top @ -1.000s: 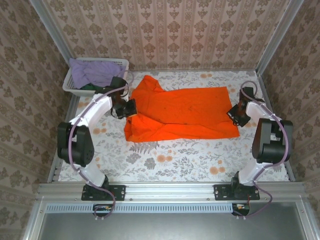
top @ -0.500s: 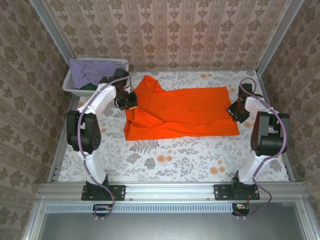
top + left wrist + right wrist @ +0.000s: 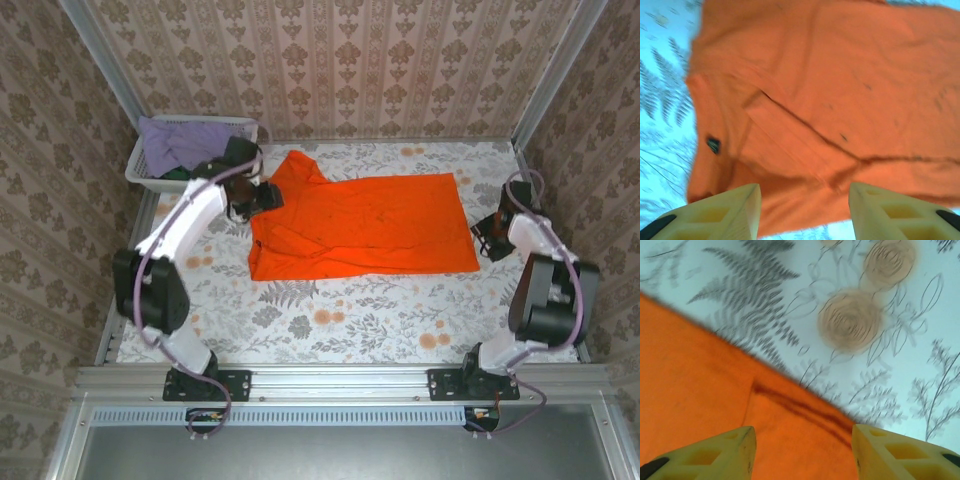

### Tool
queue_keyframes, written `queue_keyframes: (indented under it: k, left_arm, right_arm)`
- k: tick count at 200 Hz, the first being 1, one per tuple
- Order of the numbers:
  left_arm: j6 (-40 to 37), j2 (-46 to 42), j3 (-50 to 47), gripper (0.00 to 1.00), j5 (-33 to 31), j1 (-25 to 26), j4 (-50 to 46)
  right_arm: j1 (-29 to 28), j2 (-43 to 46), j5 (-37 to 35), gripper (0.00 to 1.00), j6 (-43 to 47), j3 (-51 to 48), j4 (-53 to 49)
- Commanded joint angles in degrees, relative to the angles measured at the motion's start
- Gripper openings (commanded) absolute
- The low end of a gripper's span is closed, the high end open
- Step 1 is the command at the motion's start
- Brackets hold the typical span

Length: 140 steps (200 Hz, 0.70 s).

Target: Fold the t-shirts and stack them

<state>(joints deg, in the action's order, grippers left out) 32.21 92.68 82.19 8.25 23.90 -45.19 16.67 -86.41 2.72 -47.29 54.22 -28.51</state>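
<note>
The orange shirt (image 3: 360, 225) lay flat across the middle of the floral worktop (image 3: 330, 320), seen from overhead. Its long side ran left to right, and one sleeve poked up at its upper-left corner. Its left part was doubled over in a loose fold, and a few dark specks dotted the cloth.

The left tool (image 3: 262, 196) hung at the shirt's upper-left edge, just beside the sleeve. Its wrist camera showed the pale fingers (image 3: 730, 210) standing apart with nothing between them, and the creased orange cloth lay beneath.

The right tool (image 3: 487, 236) sat at centre right of the frame, just beside the shirt's right edge. Its fingers (image 3: 720, 450) were likewise parted and empty. Below them the shirt's edge cut diagonally across the fern-and-rose print.

In the upper left of the overhead frame, a white basket (image 3: 245, 128) stood at the worktop's far corner. A lavender shirt (image 3: 185, 143) was heaped inside it, and a dark green shirt (image 3: 178, 173) showed at its near side.
</note>
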Motion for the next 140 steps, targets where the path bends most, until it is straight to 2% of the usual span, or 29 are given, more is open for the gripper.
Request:
queue_keyframes:
  k: [1,12,28,59,84,112,140]
  left_arm:
    - [4.38,-3.84,-7.78,0.48,-1.98,7.36,7.25]
    - [4.96,-4.23,-11.86,0.43,-0.89,10.01,10.11]
    - [4.98,-3.36,-15.72,0.40,-2.36,12.74,12.83]
    - [4.20,1.22,-19.80,0.33,-4.29,12.80,15.89]
    - [2.79,1.70,-23.06,0.33,-9.29,10.72,17.01]
    - [2.01,1.53,-27.81,0.34,-9.68,6.38,19.26]
    - [1.72,0.84,-31.87,0.34,-9.47,3.96,20.20]
  right_arm:
    - [-2.20,5.96,6.78,0.52,-1.44,-7.82,6.41]
    - [-4.16,7.92,9.36,0.46,-0.11,-10.79,8.82]
    - [-7.31,8.42,9.37,0.40,2.17,-12.50,8.95]
    - [-8.14,3.79,7.01,0.33,3.41,-12.91,8.42]
    - [-8.14,-0.49,5.44,0.30,2.87,-11.06,7.30]
    - [-7.84,-3.43,1.50,0.31,0.53,-10.50,6.34]
    - [-5.93,-5.73,1.22,0.31,-0.90,-11.25,6.14]
